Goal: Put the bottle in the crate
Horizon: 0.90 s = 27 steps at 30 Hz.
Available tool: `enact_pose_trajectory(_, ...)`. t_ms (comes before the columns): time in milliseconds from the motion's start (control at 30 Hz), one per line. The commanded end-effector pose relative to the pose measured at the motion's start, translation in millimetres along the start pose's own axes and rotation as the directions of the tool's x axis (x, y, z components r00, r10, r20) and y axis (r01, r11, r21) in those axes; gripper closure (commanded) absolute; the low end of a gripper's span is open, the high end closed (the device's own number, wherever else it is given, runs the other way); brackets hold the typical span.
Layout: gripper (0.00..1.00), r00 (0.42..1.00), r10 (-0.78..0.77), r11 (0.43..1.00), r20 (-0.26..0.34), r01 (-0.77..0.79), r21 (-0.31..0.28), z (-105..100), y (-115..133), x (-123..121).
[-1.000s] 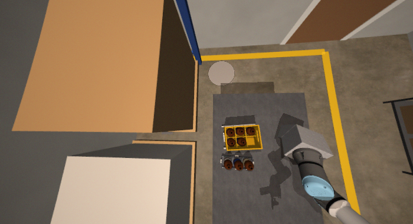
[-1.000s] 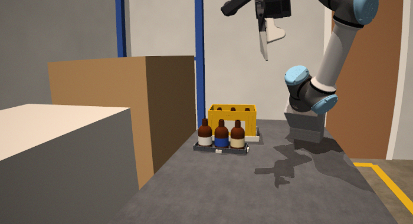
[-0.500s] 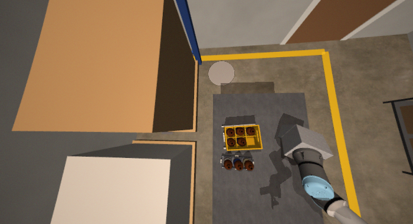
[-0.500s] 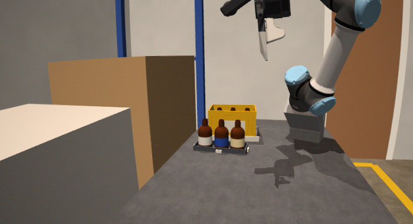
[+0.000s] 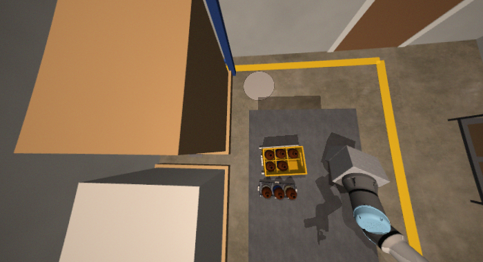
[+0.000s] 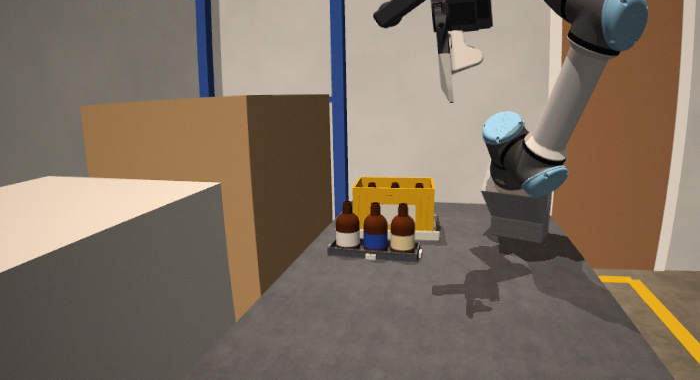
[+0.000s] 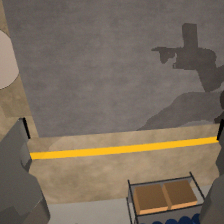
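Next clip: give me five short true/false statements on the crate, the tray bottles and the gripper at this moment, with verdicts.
1. The yellow crate holds five bottles. True.
2. The empty slot is in the crate's row away from the tray. False: it is in the row next to the tray.
3. Three bottles stand upright on the tray. True.
4. The middle tray bottle has a white label. False: blue.
5. The gripper grips a bottle. False: it is open, high above the table.
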<state>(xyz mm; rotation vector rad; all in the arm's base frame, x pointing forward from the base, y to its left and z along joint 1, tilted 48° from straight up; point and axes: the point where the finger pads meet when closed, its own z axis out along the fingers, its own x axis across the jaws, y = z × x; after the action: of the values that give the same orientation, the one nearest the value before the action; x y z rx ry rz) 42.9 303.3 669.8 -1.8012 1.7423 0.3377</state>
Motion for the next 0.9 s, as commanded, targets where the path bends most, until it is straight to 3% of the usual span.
enact_pose_trajectory(0,0.0,1.0,-0.001,1.0,0.002,0.001,0.0,-1,0,0)
enact_pose_trajectory(233,0.0,1.0,-0.001,1.0,0.002,0.001,0.0,-1,0,0)
enact_pose_trajectory(267,0.0,0.999,0.033,0.999,-0.006,-0.033,-0.002,8,-16,3)
enact_pose_trajectory(800,0.0,0.999,0.033,0.999,-0.006,-0.033,-0.002,8,-16,3)
enact_pose_trajectory(833,0.0,0.998,0.068,0.998,-0.014,-0.068,-0.003,17,-33,7)
enact_pose_trajectory(867,0.0,0.998,0.068,0.998,-0.014,-0.068,-0.003,17,-33,7)
